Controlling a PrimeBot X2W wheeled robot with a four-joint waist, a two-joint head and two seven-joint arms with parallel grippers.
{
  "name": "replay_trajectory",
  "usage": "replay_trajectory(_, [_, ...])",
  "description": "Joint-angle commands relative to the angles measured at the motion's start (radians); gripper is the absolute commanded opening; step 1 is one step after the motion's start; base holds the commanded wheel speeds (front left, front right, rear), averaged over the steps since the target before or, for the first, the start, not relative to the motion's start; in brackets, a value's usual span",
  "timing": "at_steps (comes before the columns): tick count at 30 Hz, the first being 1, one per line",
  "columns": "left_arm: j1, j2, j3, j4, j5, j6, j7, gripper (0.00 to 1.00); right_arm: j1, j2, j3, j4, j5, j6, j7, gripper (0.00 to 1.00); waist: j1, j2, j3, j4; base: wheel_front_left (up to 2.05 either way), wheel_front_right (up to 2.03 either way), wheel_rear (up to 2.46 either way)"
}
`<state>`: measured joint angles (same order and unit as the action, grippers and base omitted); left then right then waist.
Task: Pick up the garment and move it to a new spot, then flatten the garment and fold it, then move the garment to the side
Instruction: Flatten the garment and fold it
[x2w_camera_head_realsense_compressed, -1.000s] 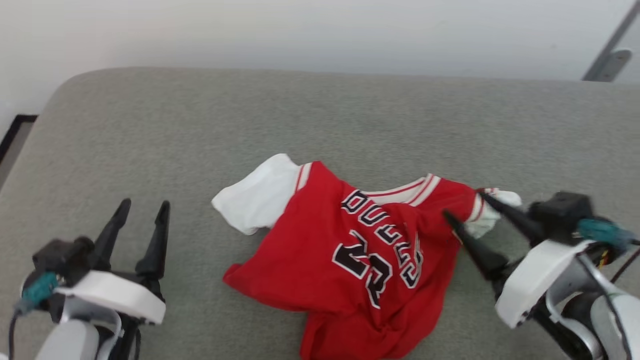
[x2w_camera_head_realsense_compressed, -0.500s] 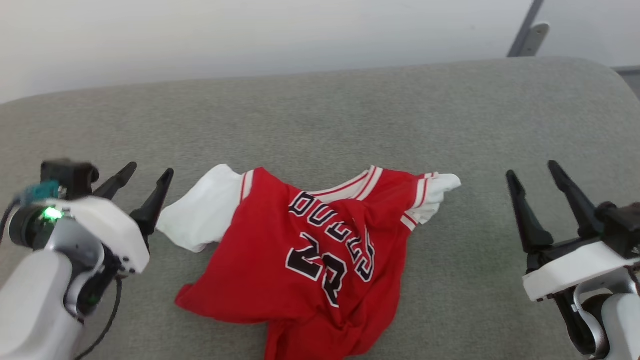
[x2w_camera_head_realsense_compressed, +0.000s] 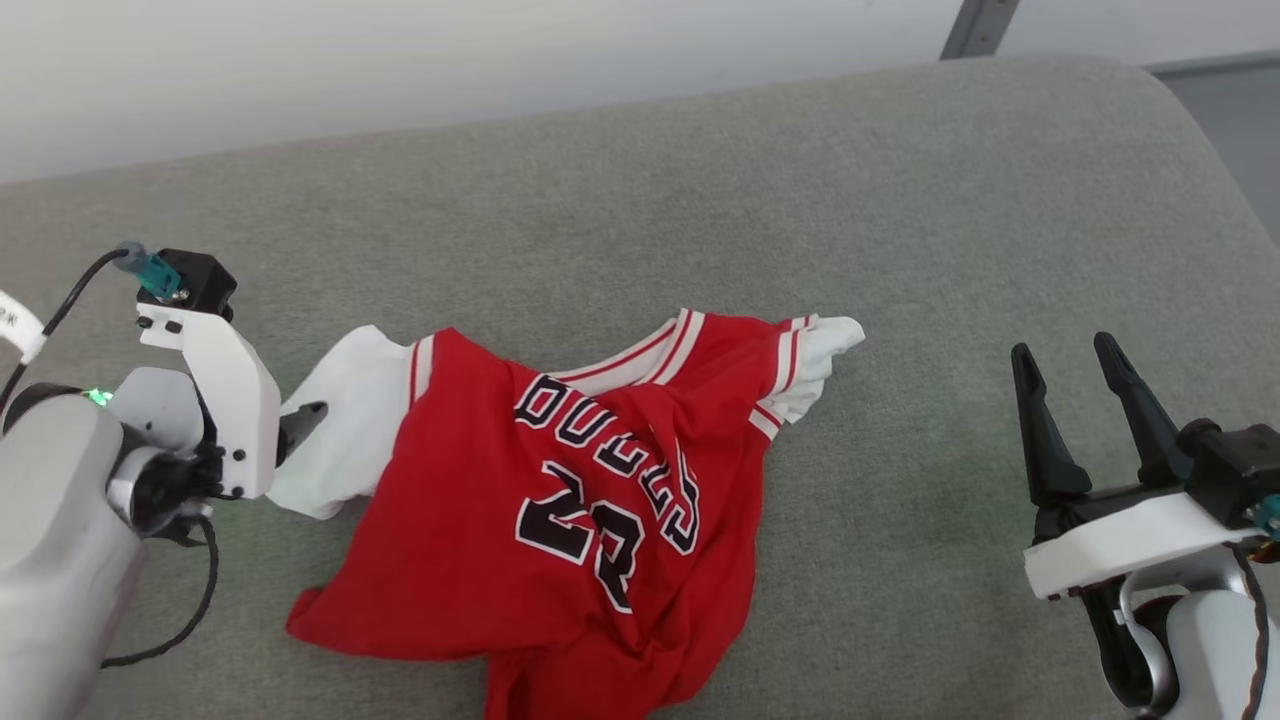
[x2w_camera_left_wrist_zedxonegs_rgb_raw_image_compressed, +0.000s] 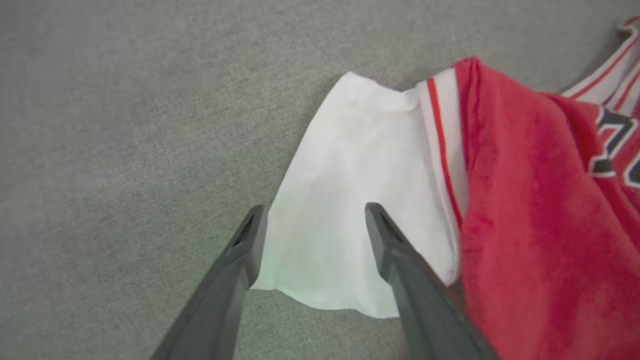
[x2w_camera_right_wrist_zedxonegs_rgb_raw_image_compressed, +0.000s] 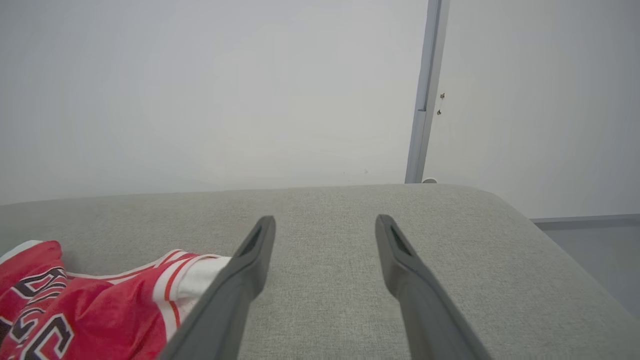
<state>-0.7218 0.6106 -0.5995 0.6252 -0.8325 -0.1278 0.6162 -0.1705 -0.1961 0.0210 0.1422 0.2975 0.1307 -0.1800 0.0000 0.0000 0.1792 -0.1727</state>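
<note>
Left wrist view: left end effector (x2w_camera_left_wrist_zedxonegs_rgb_raw_image_compressed: 315, 207) gapes wide over the white sleeve (x2w_camera_left_wrist_zedxonegs_rgb_raw_image_compressed: 360, 165) of the garment (x2w_camera_left_wrist_zedxonegs_rgb_raw_image_compressed: 525, 240).

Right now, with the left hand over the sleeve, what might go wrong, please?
1. The open left hand is poised over only the white sleeve; a pinch there may lift the garment lopsided and twisted.
2. The right hand stands open, well clear of the cloth, so the crumpled red body may drag across the grey cushion.

Light: bright, even, diffuse.
Shadows: faint, soft-edged beside garment (x2w_camera_head_realsense_compressed: 450, 520) folds.
Exposure: white cloth nearly washed out.
Focus: left wrist view slightly soft.
</note>
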Motion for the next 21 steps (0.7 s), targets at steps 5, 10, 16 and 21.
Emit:
replay_trajectory(5, [-0.078, -0.017, -0.039, 0.139, 0.024, 0.008, 0.093, 1.0, -0.035, 0.006, 0.01, 0.018, 0.01, 0.0, -0.017, 1.0, 0.0, 0.0, 0.043, -0.034, 0.0, 0.0, 0.0])
replay_trajectory(10, [-0.113, -0.044, -0.056, 0.26, 0.033, 0.023, 0.121, 1.0, -0.054, 0.013, 0.019, 0.028, 0.011, 0.0, -0.029, 1.0, 0.0, 0.0, 0.072, -0.05, 0.0, 0.0, 0.0])
replay_trajectory(16, [-0.124, -0.078, -0.044, 0.357, 0.006, 0.022, 0.11, 0.0, -0.063, 0.016, 0.012, 0.038, 0.014, 0.0, -0.038, 1.0, 0.0, 0.0, 0.089, -0.049, 0.0, 0.0, 0.0])
replay_trajectory(21, [-0.168, -0.058, -0.031, 0.407, 0.006, 0.018, 0.064, 0.0, -0.063, 0.014, -0.01, 0.039, 0.01, 0.0, -0.04, 1.0, 0.0, 0.0, 0.091, -0.021, 0.0, 0.0, 0.0])
